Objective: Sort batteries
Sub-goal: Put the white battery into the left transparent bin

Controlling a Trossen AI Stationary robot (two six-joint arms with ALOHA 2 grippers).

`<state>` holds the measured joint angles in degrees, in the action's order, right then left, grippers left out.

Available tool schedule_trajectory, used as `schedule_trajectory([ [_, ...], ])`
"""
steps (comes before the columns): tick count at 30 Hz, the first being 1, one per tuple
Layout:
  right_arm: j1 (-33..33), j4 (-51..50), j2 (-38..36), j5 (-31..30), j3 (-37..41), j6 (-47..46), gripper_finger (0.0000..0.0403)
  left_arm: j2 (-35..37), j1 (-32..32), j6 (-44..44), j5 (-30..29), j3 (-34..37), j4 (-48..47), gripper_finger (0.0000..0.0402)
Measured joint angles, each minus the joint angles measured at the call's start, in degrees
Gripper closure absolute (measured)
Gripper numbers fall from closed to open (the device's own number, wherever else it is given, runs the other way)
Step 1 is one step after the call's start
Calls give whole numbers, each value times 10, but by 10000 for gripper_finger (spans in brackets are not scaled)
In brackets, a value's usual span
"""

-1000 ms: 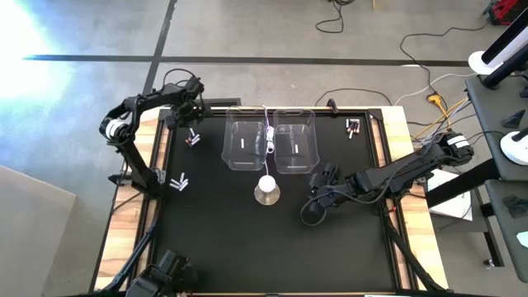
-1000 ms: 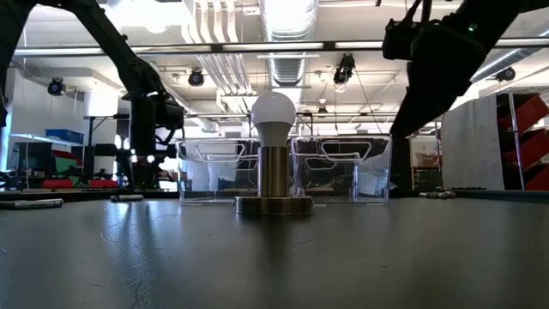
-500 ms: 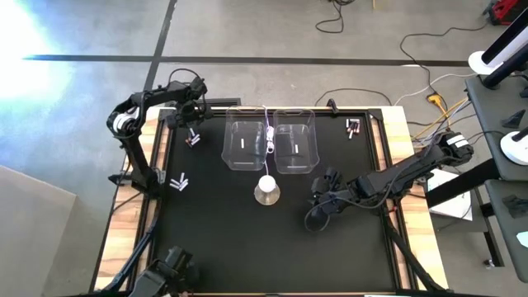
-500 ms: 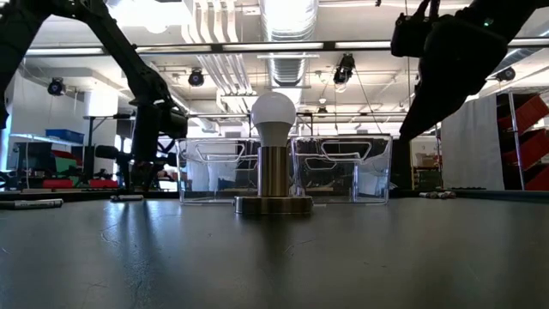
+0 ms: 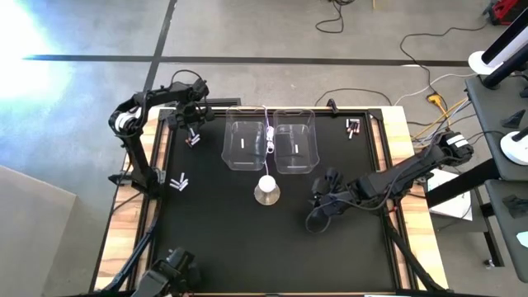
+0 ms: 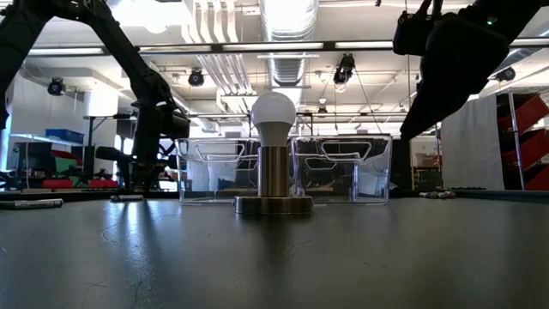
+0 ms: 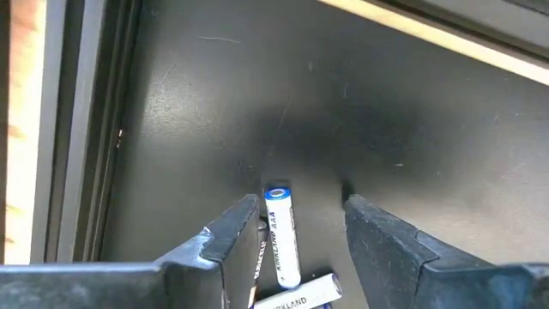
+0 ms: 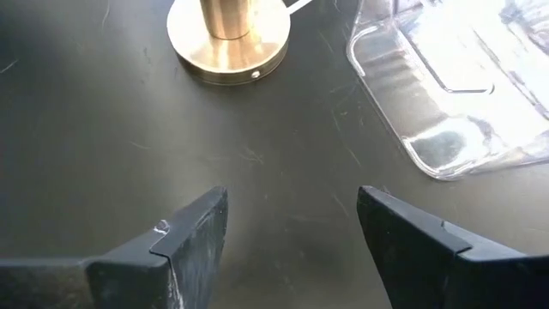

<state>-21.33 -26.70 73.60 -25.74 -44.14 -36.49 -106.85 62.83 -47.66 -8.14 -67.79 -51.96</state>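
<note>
Small silvery-white and dark batteries lie flat on the black mat in three groups: near the far left corner [image 5: 193, 139], by the left edge [image 5: 179, 182] and near the far right corner [image 5: 353, 127]. My left gripper [image 5: 192, 129] is low over the far-left group and open. In its wrist view [image 7: 300, 210] a white battery with a blue end [image 7: 280, 233] lies between the fingers, close to one finger [image 7: 240, 225]. A second battery [image 7: 296, 297] lies crosswise in front of it. My right gripper [image 5: 320, 198] hovers open [image 8: 292, 215] over bare mat near the right bin.
Two clear plastic bins [image 5: 245, 144] [image 5: 294, 147] stand side by side at the far middle, each with one cell inside. A white bulb on a round brass base [image 5: 266, 190] stands just in front of them, its white cable running between the bins. A raised frame [image 5: 162, 140] edges the mat.
My left gripper has come down toward the far-left group of batteries and shifted a little to the right. My right arm has drawn back slightly toward the near edge, away from the right bin. No battery has moved.
</note>
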Motion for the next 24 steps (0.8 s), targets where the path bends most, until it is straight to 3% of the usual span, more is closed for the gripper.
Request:
schedule_trajectory([
  [4, -7, 0, 0, -4, 0, -2, 142, 0, -4, 4, 0, 1, 2, 254],
  [13, -27, 0, 0, -15, 0, -25, 136, -7, -9, 6, -3, 0, 3, 322],
  [20, -32, 0, 0, -16, 0, -25, 148, -14, -21, 20, -10, -1, 0, 327],
  [24, -32, -1, 0, -20, 0, -25, 149, -14, -23, 37, 20, -1, -1, 327],
])
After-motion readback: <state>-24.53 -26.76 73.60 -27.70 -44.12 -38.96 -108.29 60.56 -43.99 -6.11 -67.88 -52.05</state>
